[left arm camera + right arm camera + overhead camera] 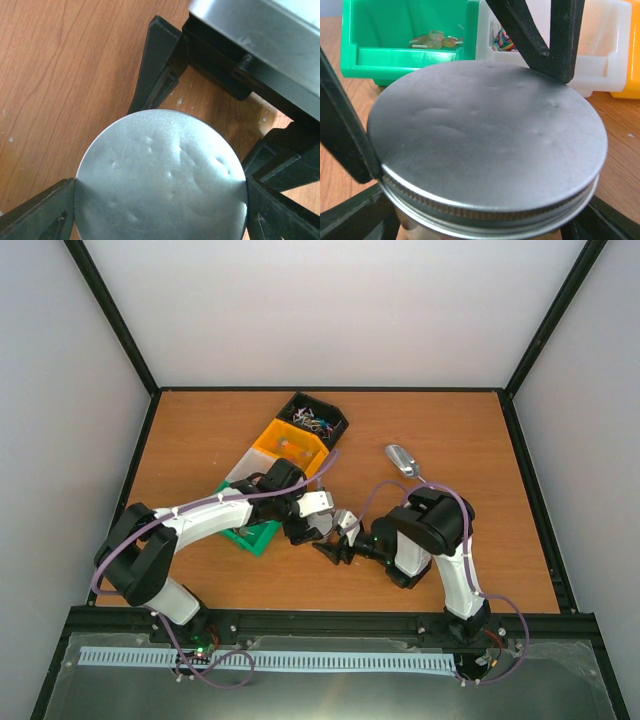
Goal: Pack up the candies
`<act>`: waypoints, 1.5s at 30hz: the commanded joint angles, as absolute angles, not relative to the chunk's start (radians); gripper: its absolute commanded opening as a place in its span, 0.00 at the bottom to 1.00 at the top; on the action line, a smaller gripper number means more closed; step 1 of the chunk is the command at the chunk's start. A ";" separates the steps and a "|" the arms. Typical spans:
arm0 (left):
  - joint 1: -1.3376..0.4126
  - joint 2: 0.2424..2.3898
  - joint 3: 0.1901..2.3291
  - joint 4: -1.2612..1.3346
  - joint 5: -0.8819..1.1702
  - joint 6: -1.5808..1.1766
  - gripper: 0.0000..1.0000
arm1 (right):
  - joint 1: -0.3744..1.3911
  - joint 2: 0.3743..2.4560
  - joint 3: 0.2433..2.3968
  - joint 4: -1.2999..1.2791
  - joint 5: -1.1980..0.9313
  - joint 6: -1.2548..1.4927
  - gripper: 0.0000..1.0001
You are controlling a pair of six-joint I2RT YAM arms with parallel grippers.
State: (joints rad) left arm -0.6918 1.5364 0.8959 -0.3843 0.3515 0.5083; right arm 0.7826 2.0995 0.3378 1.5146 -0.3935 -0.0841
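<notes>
A small clear jar with a dented metal lid (485, 135) stands on the table between both grippers; the lid also fills the left wrist view (160, 180). My left gripper (160, 200) is shut on the lid's rim from above, its fingers (345, 135) touching both sides. My right gripper (480, 230) is shut on the jar's body just under the lid. Both meet at the table's middle, left gripper (315, 522) and right gripper (342, 542). Candies lie in the green bin (432, 39), the white bin (502, 41) and the black bin (312, 422).
Four bins run in a diagonal row: black (337, 420), orange (272, 452), white (245, 468), green (258, 537). The shiny metal scoop (402, 459) lies on the wood to the right of the bins. Black frame rails edge the table.
</notes>
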 commanded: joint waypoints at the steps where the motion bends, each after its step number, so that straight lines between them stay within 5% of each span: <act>1: -0.693 1.538 0.926 -0.410 0.449 0.578 0.57 | 0.792 2.113 0.332 1.635 -0.421 -0.122 0.67; 9: -0.693 1.509 0.941 -0.563 0.535 0.875 0.57 | 0.787 2.099 0.288 1.672 -0.575 -0.153 0.48; 13: -0.693 1.505 0.940 -0.599 0.557 0.975 0.57 | 0.776 2.085 0.285 1.672 -0.598 -0.151 0.47; 16: -0.693 1.519 0.945 -0.554 0.528 0.908 0.56 | 0.766 2.071 0.278 1.672 -0.580 -0.162 0.54; 24: -0.692 1.593 0.957 -0.381 0.429 0.679 0.58 | 0.715 1.994 0.232 1.667 -0.534 -0.160 0.99; 35: -0.650 1.693 1.060 -0.369 0.394 0.624 0.65 | 0.605 1.755 0.142 1.524 -0.568 -0.164 1.00; 45: -0.645 1.685 1.147 -0.495 0.493 0.593 1.00 | 0.507 1.547 0.144 1.372 -0.619 -0.108 1.00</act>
State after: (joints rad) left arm -0.6487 1.7004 1.0721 -0.4332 0.4351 0.6384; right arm 0.5484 1.6073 0.1429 1.4109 -0.5861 -0.1333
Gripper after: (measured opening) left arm 0.976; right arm 1.000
